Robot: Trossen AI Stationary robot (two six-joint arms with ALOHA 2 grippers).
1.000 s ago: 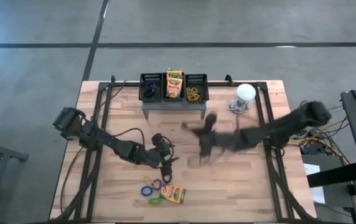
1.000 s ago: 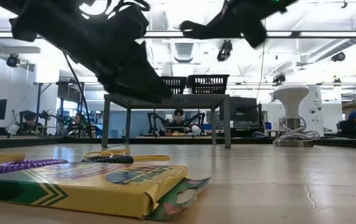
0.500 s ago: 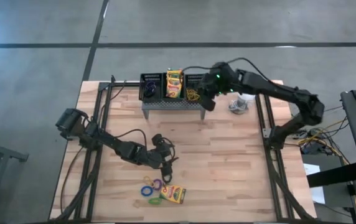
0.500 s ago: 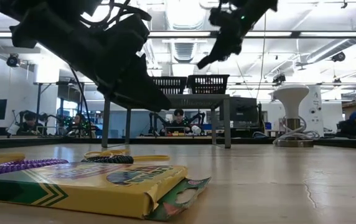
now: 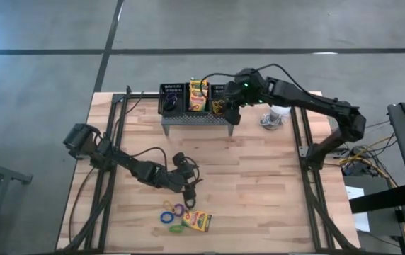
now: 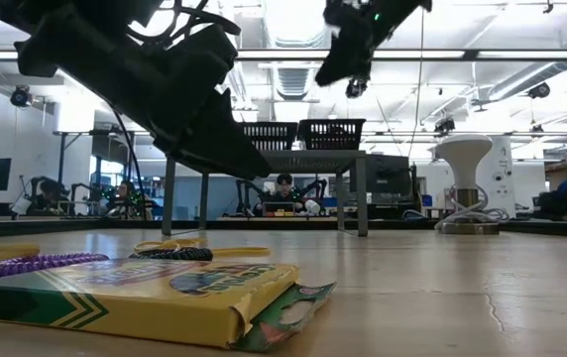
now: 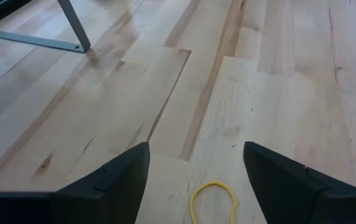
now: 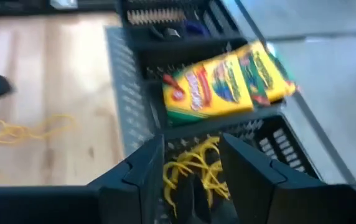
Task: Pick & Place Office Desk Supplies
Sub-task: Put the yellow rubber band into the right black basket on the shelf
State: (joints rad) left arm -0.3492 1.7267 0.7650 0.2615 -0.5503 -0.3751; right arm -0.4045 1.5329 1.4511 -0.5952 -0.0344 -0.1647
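Note:
Three black mesh bins stand on a grey perforated stand [image 5: 197, 119] at the table's far side. The left bin [image 5: 170, 103] holds dark loops, the middle one a crayon box [image 5: 198, 95], and the right one yellow loops [image 8: 193, 165]. My right gripper [image 8: 192, 143] hovers open just above the right bin. My left gripper [image 7: 195, 149] stands open low over mid-table, a finger on either side of a yellow loop [image 7: 212, 202] that lies flat on the wood. Another crayon box [image 5: 197, 222] and coloured loops [image 5: 172, 212] lie near the front edge.
A white round-topped object [image 5: 279, 108] stands right of the stand. Black frame rails [image 5: 301, 152] run along both table sides. People sit in the room beyond the table in the low view. Bare wood lies between the stand and the front-edge supplies.
My right gripper has swung fast from mid-table up and toward the far edge, rolling as it went. It now hangs over the right bin and is still moving.

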